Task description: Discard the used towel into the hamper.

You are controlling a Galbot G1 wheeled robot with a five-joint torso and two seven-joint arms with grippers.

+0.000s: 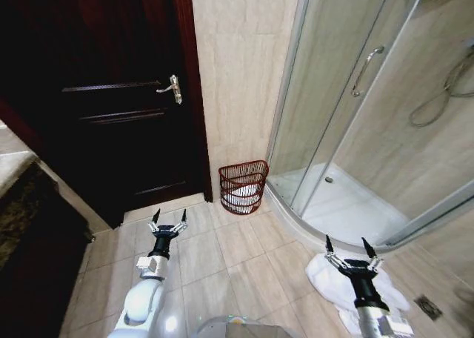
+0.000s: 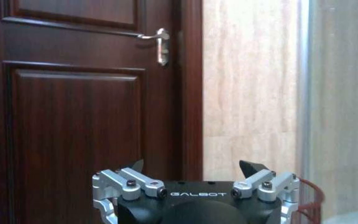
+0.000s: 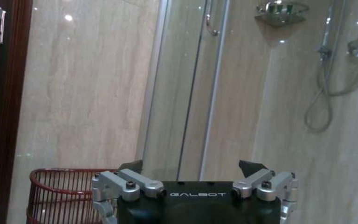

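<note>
The right gripper [image 1: 348, 243] hangs with its fingers spread wide and nothing between them, directly above a crumpled white towel [image 1: 335, 279] that lies on the floor [image 1: 244, 260] beside the curved sill of the shower cabin [image 1: 355, 130]. From the head view I cannot tell whether the fingertips touch the cloth. The left gripper [image 1: 169, 217] is also wide open and empty, held out over bare tiles in front of the door [image 1: 111, 93], well apart from the towel.

The hamper [image 1: 244, 186], one round reddish-brown wire basket, stands on the floor against the strip of beige tiled wall [image 1: 244, 64] between the door frame and the shower cabin, just beside the cabin's sill. Something white already lies inside it. It sits ahead of both grippers, roughly between them. Its rim also shows in the right wrist view behind that gripper [image 3: 191, 164] and at the edge of the left wrist view past the left gripper [image 2: 191, 164].

The floor is laid with large pale beige tiles, glossy enough to show reflections. The door is dark wood with one silver lever handle [image 1: 172, 88]. The cabin has glass panels, one bar handle [image 1: 366, 70] and one hose [image 1: 441, 93] hanging inside. A small drain grate [image 1: 429, 307] sits in the floor near the towel.
</note>
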